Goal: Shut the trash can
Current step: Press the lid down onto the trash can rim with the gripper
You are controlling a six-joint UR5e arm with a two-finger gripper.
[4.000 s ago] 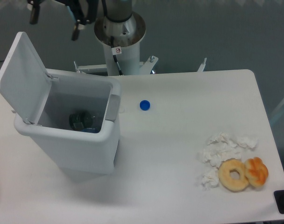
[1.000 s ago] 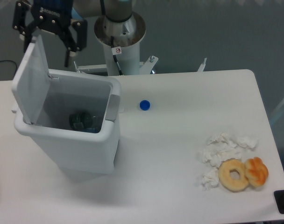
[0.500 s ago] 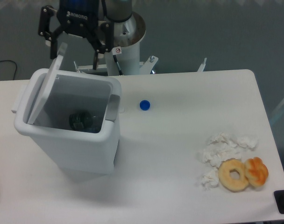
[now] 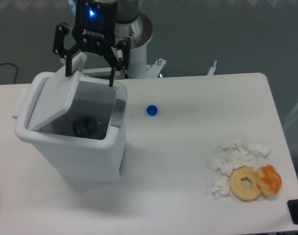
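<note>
The trash can [image 4: 70,142] is standing at the table's [image 4: 188,161] left side, its lid [image 4: 58,103] tilting partway over the opening. The hand [image 4: 89,73] is hovering at the lid's far edge, fingers spread wide, gripping nothing. Risk: the lid slipping off a fingertip and stopping short of latching, or the push shifting the can.

We read only "ROBOTIQ" in white letters on the black body of the gripper [image 4: 90,74]; a small round sticker on the robot base [image 4: 131,36] was too small to make out.
</note>
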